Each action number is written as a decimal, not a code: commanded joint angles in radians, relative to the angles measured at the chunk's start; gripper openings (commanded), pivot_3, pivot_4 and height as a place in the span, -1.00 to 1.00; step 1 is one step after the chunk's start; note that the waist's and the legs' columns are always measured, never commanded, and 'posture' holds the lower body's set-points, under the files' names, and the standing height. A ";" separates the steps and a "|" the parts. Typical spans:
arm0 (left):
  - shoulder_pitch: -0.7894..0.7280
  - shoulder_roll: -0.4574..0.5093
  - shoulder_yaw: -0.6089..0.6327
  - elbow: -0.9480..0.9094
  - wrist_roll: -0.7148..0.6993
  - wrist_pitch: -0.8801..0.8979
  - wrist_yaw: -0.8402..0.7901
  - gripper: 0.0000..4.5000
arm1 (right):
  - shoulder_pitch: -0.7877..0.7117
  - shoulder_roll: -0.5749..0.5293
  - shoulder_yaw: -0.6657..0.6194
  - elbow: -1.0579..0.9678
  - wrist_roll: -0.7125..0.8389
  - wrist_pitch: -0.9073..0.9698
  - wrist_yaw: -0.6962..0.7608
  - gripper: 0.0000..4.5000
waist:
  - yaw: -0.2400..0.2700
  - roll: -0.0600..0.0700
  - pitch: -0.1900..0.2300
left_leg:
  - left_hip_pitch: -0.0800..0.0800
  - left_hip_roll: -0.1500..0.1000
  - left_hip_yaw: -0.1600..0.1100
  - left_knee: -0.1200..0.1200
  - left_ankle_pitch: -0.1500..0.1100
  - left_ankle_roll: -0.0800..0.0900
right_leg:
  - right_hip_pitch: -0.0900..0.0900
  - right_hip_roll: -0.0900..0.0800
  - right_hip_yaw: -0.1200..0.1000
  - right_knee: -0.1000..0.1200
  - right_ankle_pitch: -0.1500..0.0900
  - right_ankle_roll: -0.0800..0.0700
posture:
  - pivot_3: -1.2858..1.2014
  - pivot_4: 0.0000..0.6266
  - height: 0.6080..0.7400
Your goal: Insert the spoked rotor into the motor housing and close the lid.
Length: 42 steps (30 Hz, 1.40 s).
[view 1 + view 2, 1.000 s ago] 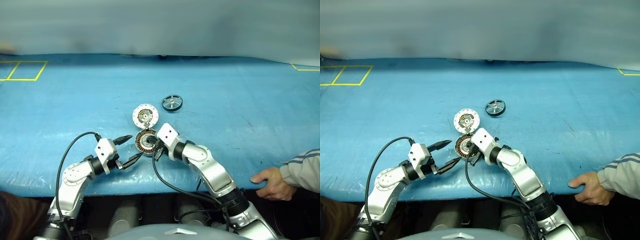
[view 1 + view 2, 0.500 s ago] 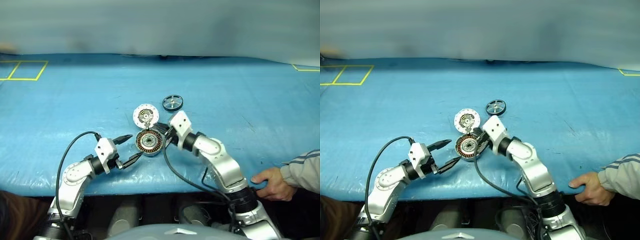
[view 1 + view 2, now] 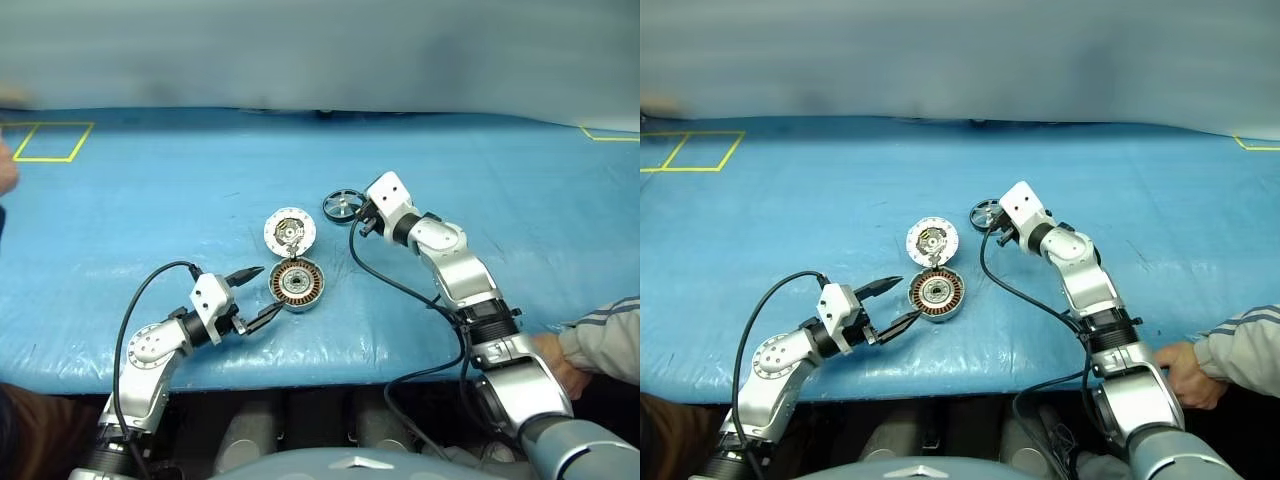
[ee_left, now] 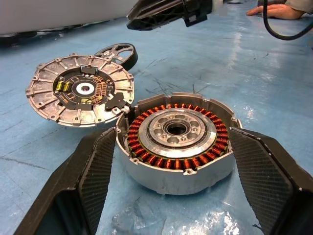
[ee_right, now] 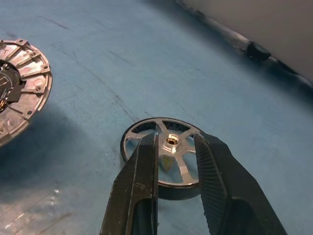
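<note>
Right gripper over the spoked rotor
Its fingers stand slightly parted above the hub; left gripper gapes wide beside the motor housing, frame centre.

The motor housing, a squat ring of copper windings around a silver centre, is sitting open on the blue table. The lid is lying just behind it, touching its rim, inner face up. The spoked rotor, black-rimmed with silver spokes, is lying flat farther back.
</note>
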 commanded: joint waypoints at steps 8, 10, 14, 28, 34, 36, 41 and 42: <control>0.016 -0.011 0.007 -0.020 0.012 -0.029 0.018 0.72 | -0.150 0.020 -0.009 0.374 -0.054 -0.164 0.012 -0.47 | -0.002 0.001 0.000 | 0.000 0.001 0.001 0.000 0.000 0.000 | -0.001 0.001 0.002 0.000 0.001 -0.001 | 0.03 -0.52 1.00; 0.019 -0.012 0.006 -0.020 0.013 -0.031 0.019 0.72 | -0.165 0.015 -0.004 0.421 -0.070 -0.181 0.014 -0.47 | -0.003 0.001 0.000 | 0.000 0.001 0.002 0.000 0.000 0.000 | -0.001 0.001 0.002 0.001 0.001 -0.001 | 0.03 -0.52 1.00; 0.019 -0.013 0.004 -0.017 0.015 -0.033 0.024 0.72 | -0.178 0.014 0.015 0.476 -0.100 -0.203 0.036 -0.47 | -0.006 0.001 0.000 | 0.000 0.001 0.004 0.000 0.000 0.000 | 0.000 0.001 0.004 0.004 0.000 -0.001 | 0.03 -0.52 1.00; 0.017 -0.015 0.002 -0.014 0.021 -0.033 0.029 0.72 | -0.194 0.050 0.019 0.615 -0.137 -0.217 0.097 -0.73 | -0.014 0.001 0.000 | 0.005 0.003 0.005 0.001 0.000 0.000 | 0.000 0.001 0.006 0.005 0.000 -0.003 | 0.03 -0.52 1.00; 0.025 -0.016 0.004 -0.017 0.021 -0.036 0.032 0.72 | -0.200 0.055 -0.004 0.641 -0.128 -0.211 0.106 -0.89 | -0.015 0.001 0.000 | 0.006 0.003 0.005 0.000 0.000 -0.001 | 0.001 -0.003 0.007 0.005 0.000 -0.003 | 0.03 -0.52 1.00; 0.029 -0.017 0.005 -0.019 0.020 -0.037 0.033 0.72 | -0.188 0.051 -0.015 0.616 -0.122 -0.217 0.104 -0.99 | -0.015 0.001 0.000 | 0.007 0.003 0.005 0.000 0.000 -0.001 | 0.001 -0.003 0.007 0.006 0.000 -0.003 | 0.03 -0.52 1.00; 0.039 -0.018 0.006 -0.022 0.011 -0.036 0.029 0.72 | -0.053 0.031 -0.067 0.353 -0.053 -0.177 0.123 -0.99 | -0.009 0.001 0.000 | 0.007 0.002 0.005 -0.002 0.000 -0.001 | 0.001 -0.005 0.006 0.005 -0.001 -0.004 | 0.03 -0.52 1.00; 0.040 -0.018 0.005 -0.021 0.007 -0.034 0.024 0.72 | -0.014 0.026 -0.074 0.279 -0.041 -0.157 0.122 -0.99 | -0.006 0.001 0.000 | 0.007 0.002 0.005 -0.003 0.000 -0.001 | 0.000 -0.005 0.006 0.005 -0.001 -0.004 | 0.03 -0.52 1.00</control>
